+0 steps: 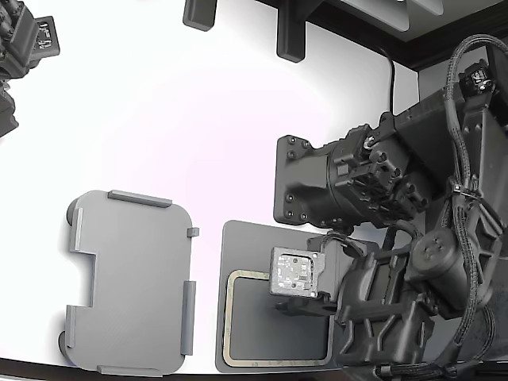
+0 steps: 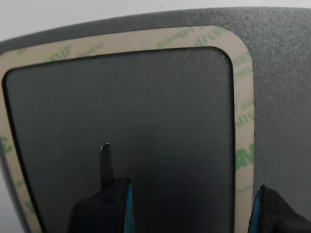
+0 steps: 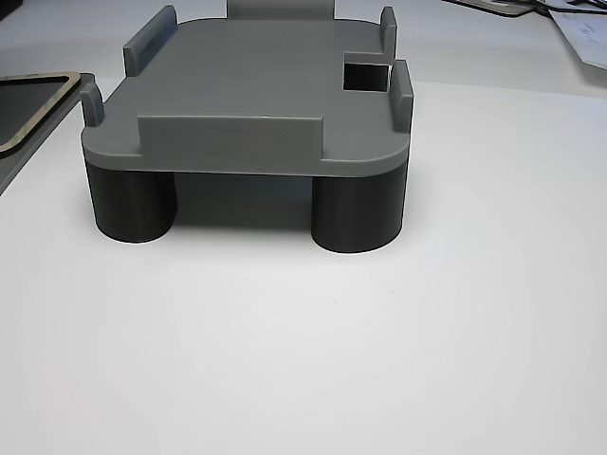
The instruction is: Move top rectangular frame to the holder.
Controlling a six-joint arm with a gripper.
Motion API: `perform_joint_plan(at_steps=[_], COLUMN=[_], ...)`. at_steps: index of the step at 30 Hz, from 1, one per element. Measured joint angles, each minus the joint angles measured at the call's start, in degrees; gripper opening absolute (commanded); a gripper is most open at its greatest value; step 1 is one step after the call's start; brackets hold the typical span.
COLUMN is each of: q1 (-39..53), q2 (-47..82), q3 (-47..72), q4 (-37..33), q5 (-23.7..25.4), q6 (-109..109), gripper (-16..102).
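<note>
From my remote station I see 1 top rectangular frame (image 1: 228, 317), a thin cream outline with rounded corners and a hollow centre, lying flat on 1 dark grey mat (image 1: 238, 246); the wrist view shows pale green lettering printed along the frame's band (image 2: 243, 111). The mat sits just beside 1 holder (image 1: 131, 278), on the exterior view's right of it, with a strip of white table (image 1: 159, 103) between them. The holder is a light grey tray with raised edge tabs and a notch in one side, standing on dark round feet (image 3: 356, 213). The arm reaches over the mat from the side away from the holder, its gripper (image 2: 189, 208) above the frame's hollow centre. The 2 dark fingers (image 2: 104, 206) stand apart, gripping nothing. A second dark arm (image 1: 24, 55) stands well apart from the holder, at the picture's far corner.
</note>
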Motion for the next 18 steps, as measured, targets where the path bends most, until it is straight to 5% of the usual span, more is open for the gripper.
perform_joint_plan(at_steps=[18], q1=[-0.3], q2=[-1.7], q3=[9.1], q4=[-7.0], q5=[1.4], q6=[-2.7], gripper=[81])
